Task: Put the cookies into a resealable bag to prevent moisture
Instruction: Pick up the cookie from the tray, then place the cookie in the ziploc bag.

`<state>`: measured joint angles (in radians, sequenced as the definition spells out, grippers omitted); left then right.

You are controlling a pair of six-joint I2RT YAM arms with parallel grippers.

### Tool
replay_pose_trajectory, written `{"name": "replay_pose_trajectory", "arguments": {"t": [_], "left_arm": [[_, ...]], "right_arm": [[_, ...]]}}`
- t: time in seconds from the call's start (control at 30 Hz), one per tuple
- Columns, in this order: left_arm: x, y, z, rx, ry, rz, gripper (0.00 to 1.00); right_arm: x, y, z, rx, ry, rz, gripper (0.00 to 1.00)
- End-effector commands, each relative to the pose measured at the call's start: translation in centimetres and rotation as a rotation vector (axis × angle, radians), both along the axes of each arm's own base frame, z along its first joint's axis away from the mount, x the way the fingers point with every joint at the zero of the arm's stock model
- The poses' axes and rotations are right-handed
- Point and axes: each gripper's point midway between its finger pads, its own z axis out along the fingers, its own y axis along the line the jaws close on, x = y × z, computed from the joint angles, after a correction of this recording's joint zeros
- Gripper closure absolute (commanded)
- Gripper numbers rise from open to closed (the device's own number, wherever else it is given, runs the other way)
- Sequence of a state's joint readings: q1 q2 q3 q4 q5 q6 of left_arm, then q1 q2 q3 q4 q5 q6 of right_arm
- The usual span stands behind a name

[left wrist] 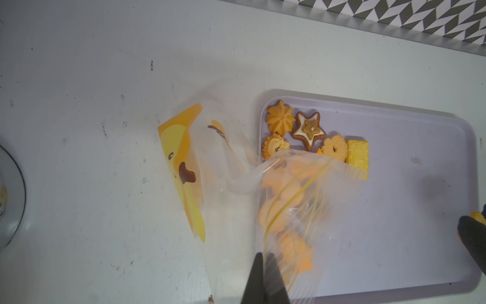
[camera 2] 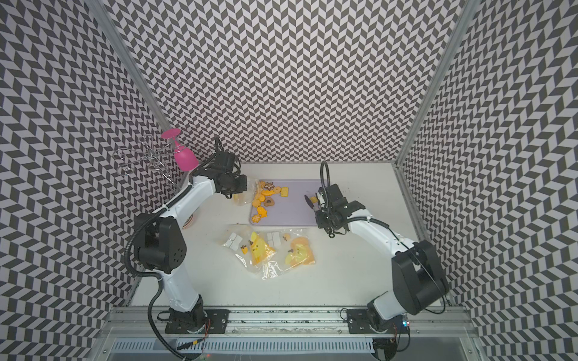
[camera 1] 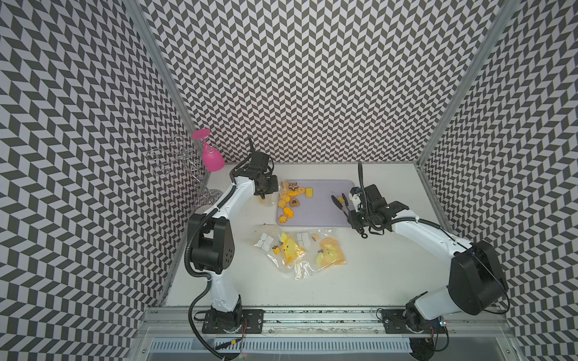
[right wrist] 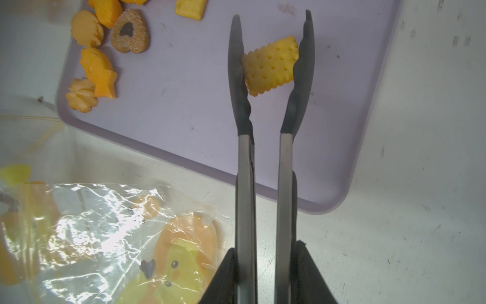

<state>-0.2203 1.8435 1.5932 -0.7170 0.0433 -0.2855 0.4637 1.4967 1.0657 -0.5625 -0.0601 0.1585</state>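
Several orange-yellow cookies lie at the left end of a lilac tray, also in the left wrist view as cookies. My left gripper is shut on the rim of a clear resealable bag, holding it up at the tray's left edge, partly over the cookies. My right gripper is shut on grey-tipped metal tongs. The tong tips pinch a rectangular cracker cookie over the tray's right part. In a top view the tongs point toward the bag.
Two spare clear bags with yellow chick prints lie on the white table in front of the tray. A pink wine glass hangs from a wire rack at the back left. Patterned walls close in three sides.
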Motion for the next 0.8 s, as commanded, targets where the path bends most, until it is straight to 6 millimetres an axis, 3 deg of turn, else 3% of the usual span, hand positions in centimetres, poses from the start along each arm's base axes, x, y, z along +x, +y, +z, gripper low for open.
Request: {"name": "replay_pose_trajectory", "arguments": {"t": [0.0, 0.13, 0.4, 0.77], "left_arm": [[-0.1, -1.2, 0.5, -0.021, -0.02, -0.044, 1.0], [-0.2, -2.1, 0.2, -0.039, -0.011, -0.073, 1.0], [-0.3, -2.7, -0.2, -0.058, 0.001, -0.095, 1.0], [-0.4, -2.9, -0.1, -0.069, 0.0, -0.108, 1.0]], "right_arm": [[1.4, 2.5, 4.9, 0.131, -0.16, 0.055, 0.68], [1.2, 4.3, 7.2, 0.173, -0.219, 0.114, 0.68], [-0.1, 9.7, 10.5, 0.203, -0.327, 0.29, 0.68], [1.5, 14.2, 10.2, 0.182, -0.324, 0.357, 0.69]]}}
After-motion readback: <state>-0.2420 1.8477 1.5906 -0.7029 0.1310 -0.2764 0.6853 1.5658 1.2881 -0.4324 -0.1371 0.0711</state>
